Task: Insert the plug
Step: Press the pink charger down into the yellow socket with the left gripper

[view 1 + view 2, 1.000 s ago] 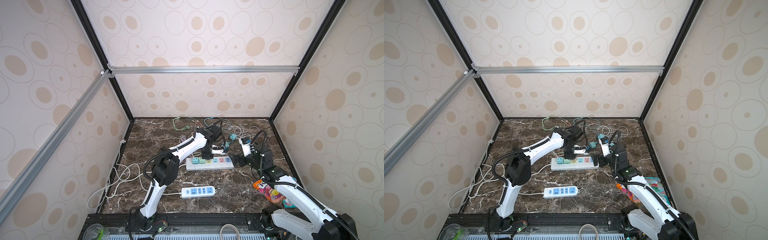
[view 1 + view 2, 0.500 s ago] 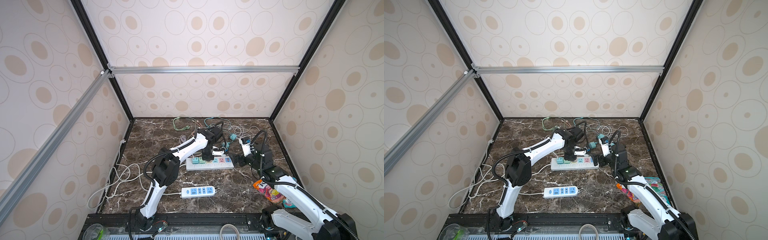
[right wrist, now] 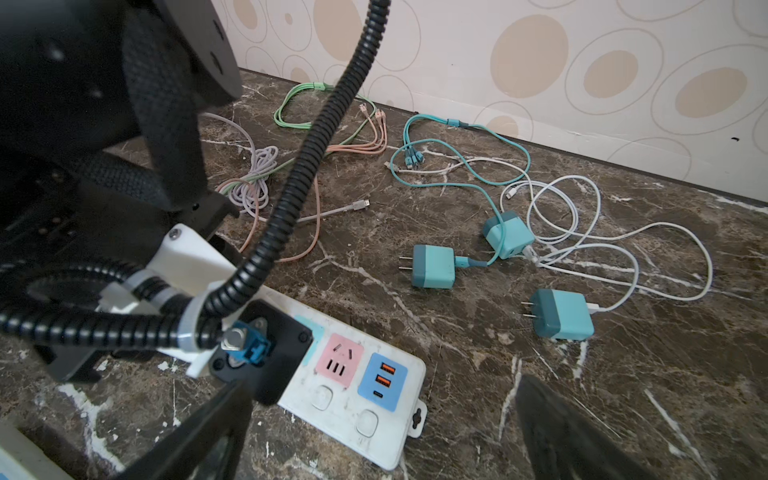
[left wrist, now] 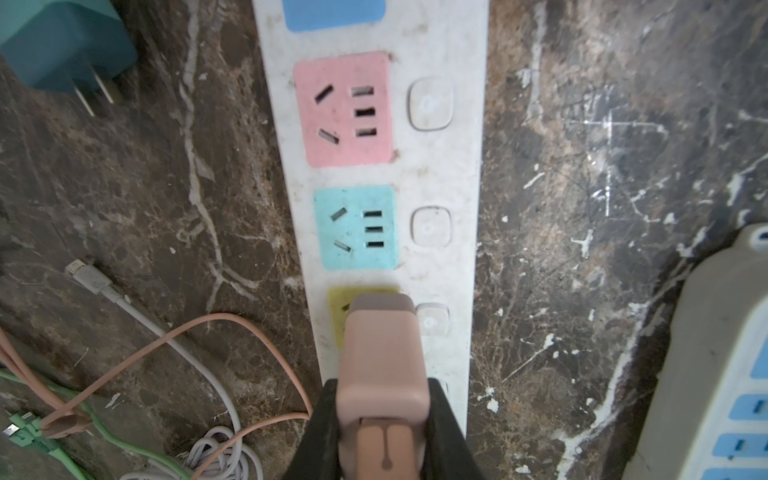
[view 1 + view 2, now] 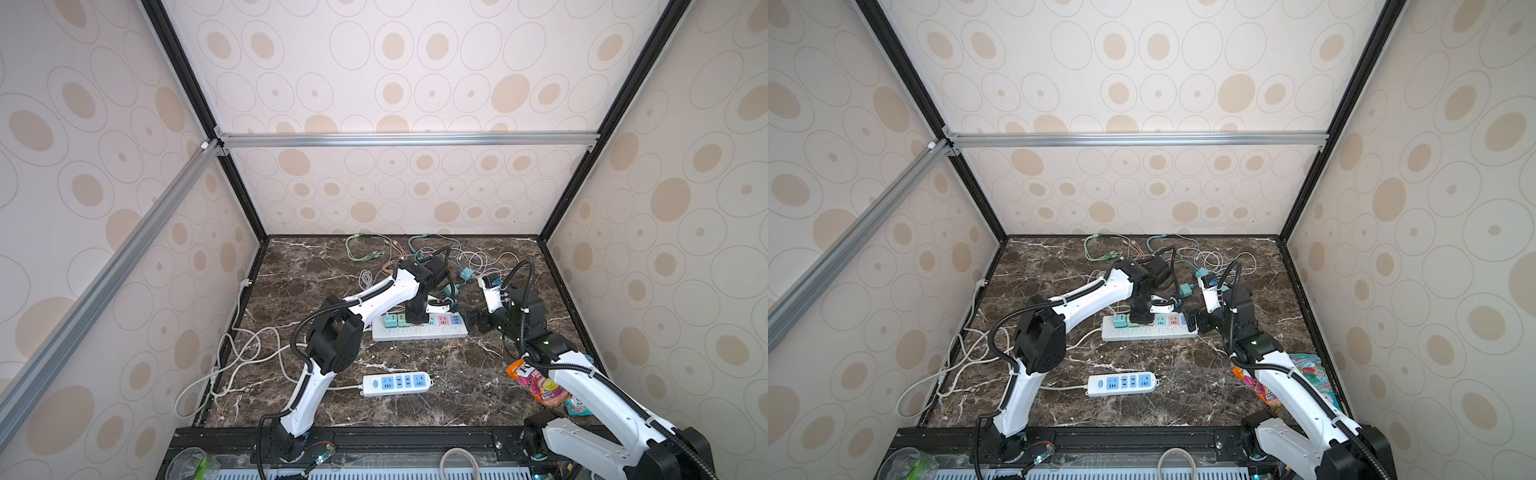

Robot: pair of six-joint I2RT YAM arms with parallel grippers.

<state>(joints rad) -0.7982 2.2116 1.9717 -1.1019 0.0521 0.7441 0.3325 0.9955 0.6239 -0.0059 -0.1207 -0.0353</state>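
- Placement, in both top views: the left gripper [image 5: 417, 316] points straight down onto the multi-coloured power strip [image 5: 419, 331]. Its load is too small to identify from this height. The right gripper [image 5: 1194, 322] sits just beside the strip's near end, jaws spread and carrying nothing. I judge it is stationed there to brace the strip against sliding under the insertion push.
- Left wrist view: the left gripper [image 4: 383, 399] is clenched on the pink plug [image 4: 382, 357], one black finger on each flat side. This keeps the plug square to the strip. The plug's front face meets the yellow socket [image 4: 337, 309], directly ahead of the fingertips. The prongs are hidden, so seating depth cannot be confirmed. I judge insertion to be at or near its final press. The teal socket [image 4: 354, 226] and pink socket [image 4: 343, 109] further ahead are vacant. The pink cable [image 4: 232, 324] trails slack beside the gripper and puts no pull on the plug.
- Right wrist view: the right gripper [image 3: 384, 384] is released, its fingers flanking the strip's end that bears the blue USB panel [image 3: 384, 380]. Three teal chargers [image 3: 432, 266] lie well beyond the fingers, untouched.
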